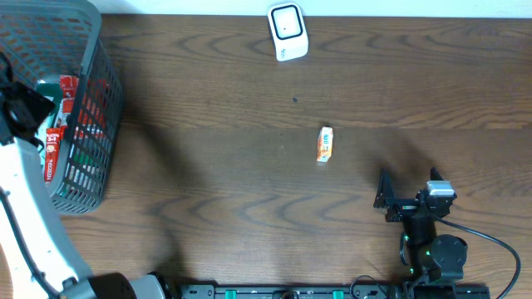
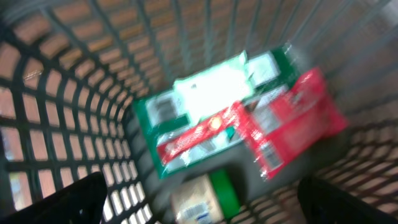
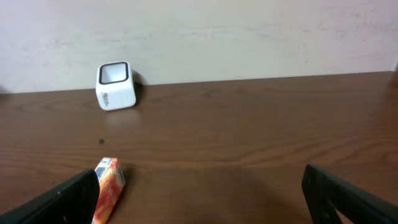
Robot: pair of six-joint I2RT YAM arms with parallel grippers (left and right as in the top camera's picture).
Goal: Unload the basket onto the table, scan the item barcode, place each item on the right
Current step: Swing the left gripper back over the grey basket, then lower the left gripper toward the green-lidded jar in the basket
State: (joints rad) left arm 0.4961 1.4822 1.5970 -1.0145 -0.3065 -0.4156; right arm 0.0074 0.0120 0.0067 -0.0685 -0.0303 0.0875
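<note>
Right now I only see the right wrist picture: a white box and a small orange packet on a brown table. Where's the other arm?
Observer: The left hand hangs over a grey basket at the table's left end.
Operator: Anything in it?
Observer: A green packet, a red packet and what looks like a green-lidded jar.
Operator: Is that hand holding one?
Observer: No, it is open and grips nothing.
</note>
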